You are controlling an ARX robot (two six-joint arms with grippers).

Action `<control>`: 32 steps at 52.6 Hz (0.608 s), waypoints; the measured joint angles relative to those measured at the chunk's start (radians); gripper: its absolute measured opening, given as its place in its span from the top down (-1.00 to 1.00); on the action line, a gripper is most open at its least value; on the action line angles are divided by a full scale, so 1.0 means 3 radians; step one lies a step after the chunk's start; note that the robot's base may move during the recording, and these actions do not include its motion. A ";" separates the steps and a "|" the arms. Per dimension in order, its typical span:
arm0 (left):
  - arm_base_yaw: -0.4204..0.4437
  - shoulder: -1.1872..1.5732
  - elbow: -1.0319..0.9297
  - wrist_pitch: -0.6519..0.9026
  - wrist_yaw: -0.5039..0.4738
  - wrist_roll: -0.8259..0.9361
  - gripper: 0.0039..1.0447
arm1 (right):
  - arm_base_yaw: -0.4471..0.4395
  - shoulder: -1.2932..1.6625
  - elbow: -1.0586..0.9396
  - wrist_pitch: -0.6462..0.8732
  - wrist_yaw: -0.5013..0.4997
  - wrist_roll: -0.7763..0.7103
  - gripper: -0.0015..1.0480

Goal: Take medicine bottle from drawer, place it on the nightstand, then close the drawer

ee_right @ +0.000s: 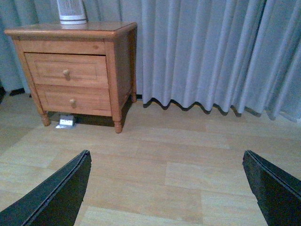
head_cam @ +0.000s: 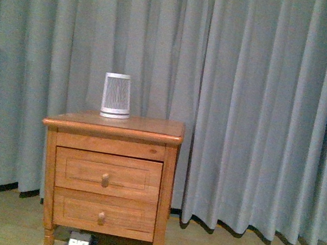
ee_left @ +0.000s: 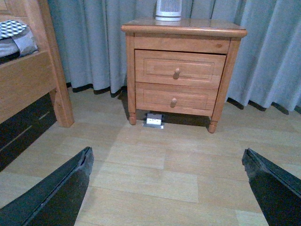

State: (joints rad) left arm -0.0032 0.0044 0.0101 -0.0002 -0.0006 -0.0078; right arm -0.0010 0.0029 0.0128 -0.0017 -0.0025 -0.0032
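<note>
With left end effector [ee_left: 167,153] and right end effector [ee_right: 167,153] released — pinch upper drawer [head_cam: 79,170] knob [head_cam: 105,180], 6 o'clock of slatted device [head_cam: 117,96] — pull straight.

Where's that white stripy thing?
In the front view the white slatted device stands upright on the nightstand top, toward its left rear, directly before the grey curtain.

The left gripper [ee_left: 167,157] has its two black fingers [ee_left: 56,193] spread wide apart, one at each edge of its wrist view. The right gripper [ee_right: 165,157] stands the same way, its fingers [ee_right: 273,188] equally wide apart. Both grippers point forward and somewhat downward.
</note>
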 joint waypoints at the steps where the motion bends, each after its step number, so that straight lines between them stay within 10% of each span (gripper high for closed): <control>1: 0.0000 0.0000 0.0000 0.0000 0.0000 0.0000 -0.88 | 0.0000 0.0000 0.0000 0.0000 0.0001 0.0000 -0.87; 32: 0.0000 0.0000 0.0000 0.0000 0.0000 0.0000 -0.88 | 0.0000 0.0000 0.0000 0.0000 0.0001 0.0001 -0.87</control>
State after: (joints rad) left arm -0.0032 0.0044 0.0101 -0.0002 -0.0006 -0.0078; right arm -0.0010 0.0029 0.0128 -0.0017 -0.0021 -0.0029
